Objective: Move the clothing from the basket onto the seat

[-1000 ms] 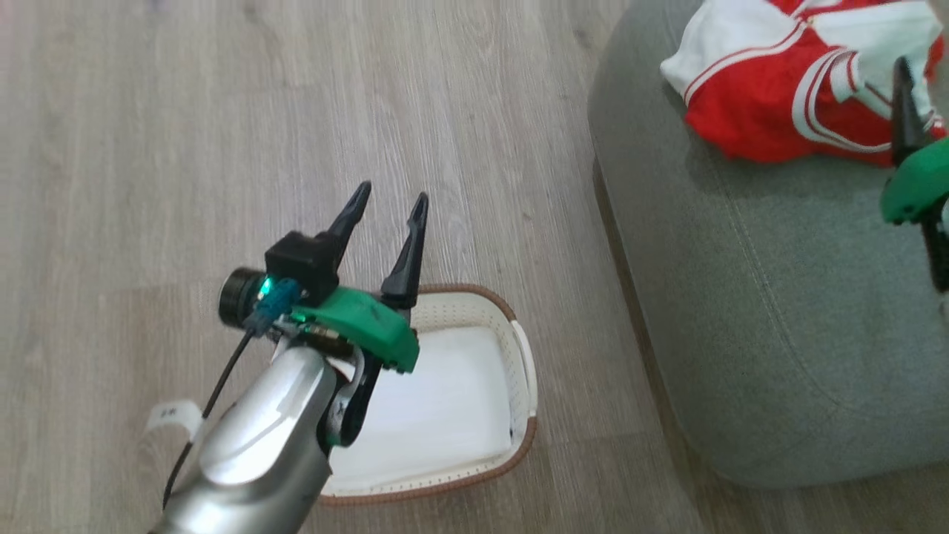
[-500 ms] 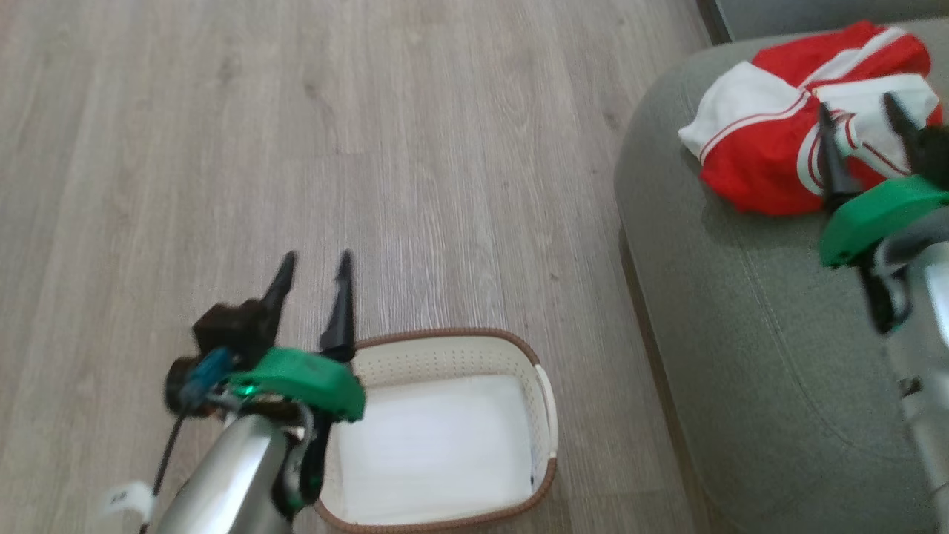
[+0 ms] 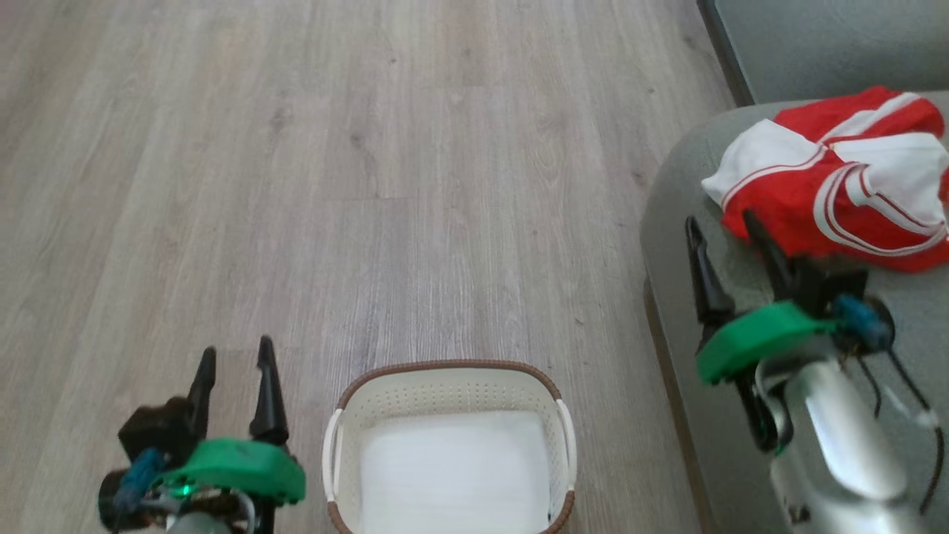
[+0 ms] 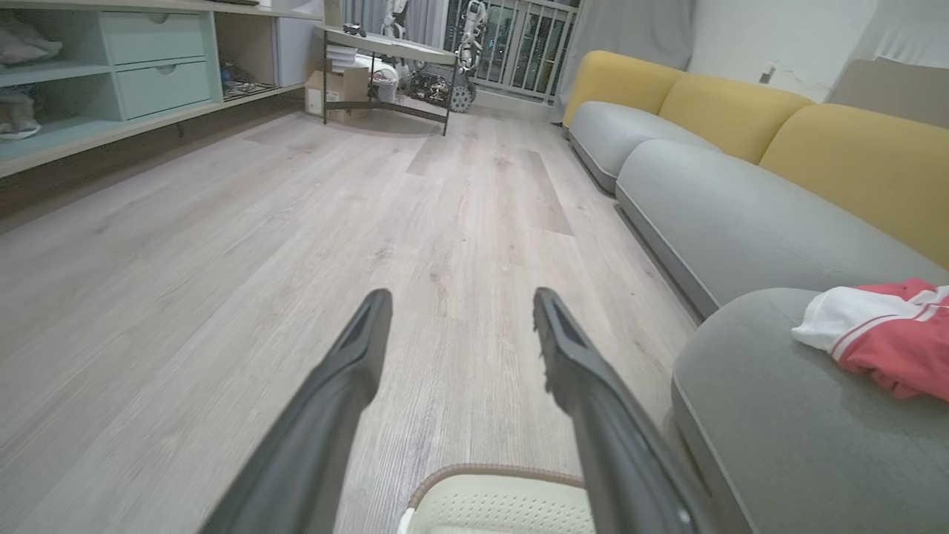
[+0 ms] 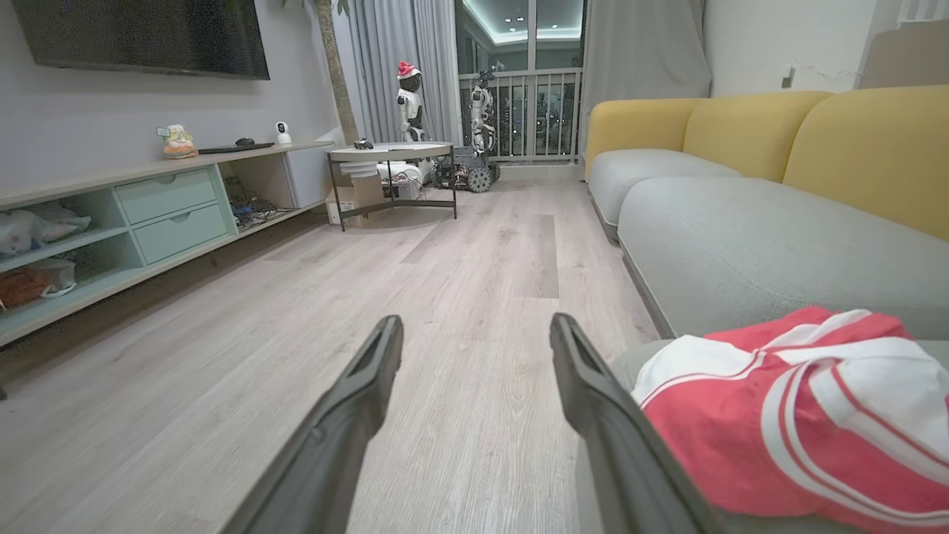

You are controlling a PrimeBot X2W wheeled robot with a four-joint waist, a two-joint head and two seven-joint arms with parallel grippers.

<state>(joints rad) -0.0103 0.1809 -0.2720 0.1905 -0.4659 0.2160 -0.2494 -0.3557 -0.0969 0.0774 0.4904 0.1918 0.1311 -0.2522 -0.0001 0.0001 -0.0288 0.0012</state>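
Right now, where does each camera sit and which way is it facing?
Head view: on the head, facing forward and down at the floor, basket, seat and clothing; left claw and right claw show, both open.
Left wrist view: low on the left wrist, facing along the floor toward the low table and window; its own fingers show.
Right wrist view: on the right wrist over the seat's edge, facing the same way; its own fingers show.
Shared: both wrist views show the clothing on the seat.

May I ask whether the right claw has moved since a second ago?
Yes: the right claw has drawn back off the clothing toward the edge of the seat.
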